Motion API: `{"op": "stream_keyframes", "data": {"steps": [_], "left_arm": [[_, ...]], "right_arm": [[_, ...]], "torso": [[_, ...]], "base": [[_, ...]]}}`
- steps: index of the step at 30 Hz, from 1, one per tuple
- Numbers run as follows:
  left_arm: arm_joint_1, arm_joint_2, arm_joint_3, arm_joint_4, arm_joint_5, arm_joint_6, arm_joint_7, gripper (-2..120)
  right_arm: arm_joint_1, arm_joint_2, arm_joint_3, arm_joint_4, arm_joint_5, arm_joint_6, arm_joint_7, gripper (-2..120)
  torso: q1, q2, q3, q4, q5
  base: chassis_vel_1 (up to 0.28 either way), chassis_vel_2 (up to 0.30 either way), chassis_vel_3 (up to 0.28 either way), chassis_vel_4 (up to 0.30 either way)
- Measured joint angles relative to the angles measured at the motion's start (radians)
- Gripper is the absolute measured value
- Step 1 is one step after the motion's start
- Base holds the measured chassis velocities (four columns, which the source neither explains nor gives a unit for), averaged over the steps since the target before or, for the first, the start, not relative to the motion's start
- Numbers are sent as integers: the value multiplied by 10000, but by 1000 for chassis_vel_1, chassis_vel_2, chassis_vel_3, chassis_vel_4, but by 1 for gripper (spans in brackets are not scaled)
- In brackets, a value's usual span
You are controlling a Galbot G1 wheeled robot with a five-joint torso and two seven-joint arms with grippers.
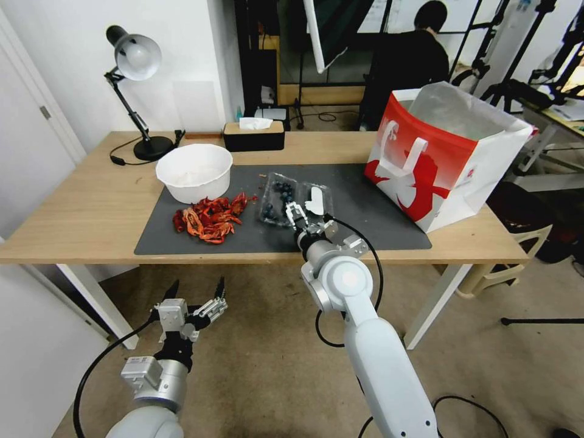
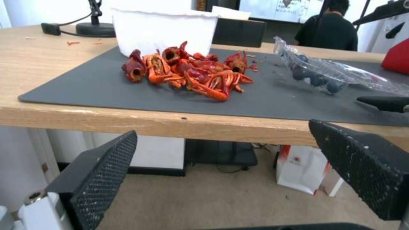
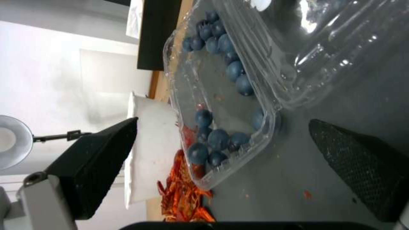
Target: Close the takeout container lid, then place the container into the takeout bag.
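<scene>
1. the right gripper [image 1: 295, 212] hovers low over the near end of the small clear plastic hinged takeout container [image 1: 278, 199], its two black textured fingers [image 3: 362, 166] spread apart and holding nothing.
2. in the right wrist view the container's tray [image 3: 221, 127] sits between those parted fingers, dark blueberries [image 3: 217, 140] lying loose inside it.
3. the clear plastic lid [image 1: 316, 199] with its white label patch lies folded open, flat on the mat beside the tray, on the side toward the bag.
4. the open container rests on a dark grey rectangular mat [image 1: 182, 237] spread over the light wooden surface [image 1: 79, 213].
5. just left of the container lies a pile of red crayfish shells [image 1: 210, 218], touching a large white round bowl [image 1: 194, 171].
6. the large red-and-white paper takeout bag [image 1: 444, 158] stands upright and open at the right end of the surface, well apart from the container, silvery lining showing.
7. the left gripper [image 1: 194, 293] hangs below the surface's front edge, over the carpet, its fingers [image 2: 98, 179] wide apart and empty.
8. a black desk lamp [image 1: 137, 91] and a black tissue box [image 1: 253, 135] stand along the far edge.
</scene>
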Motion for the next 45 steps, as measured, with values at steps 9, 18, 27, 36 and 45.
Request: {"op": "stream_keyframes", "data": {"steps": [9, 18, 27, 36, 45], "left_arm": [[8, -2, -3, 26, -7, -46, -14, 100], [19, 19, -18, 39, -36, -69, -42, 100], [45, 8, -24, 39, -38, -119, -43, 100], [45, -25, 14, 80, -35, -151, -57, 100], [50, -43, 31, 94, -20, -155, -67, 100]], "right_arm": [[208, 21, 33, -289, -8, 38, 22, 100], [434, 22, 74, -553, -237, 194, -171, 100], [531, 17, 17, -595, -1486, 481, -628, 100], [545, -200, -82, -489, -3206, 786, -1240, 100], [584, -455, -101, -600, -4412, 1061, -2355, 100]], "torso": [[0, 0, 0, 0, 0], [0, -1, 2, -1, 1], [0, 0, 2, -1, 0], [0, -1, 1, -1, 1], [0, 0, 0, 0, 1]], "base": [[0, 0, 0, 0], [0, 0, 0, 0], [0, 0, 0, 0], [0, 0, 0, 0], [0, 0, 0, 0]]}}
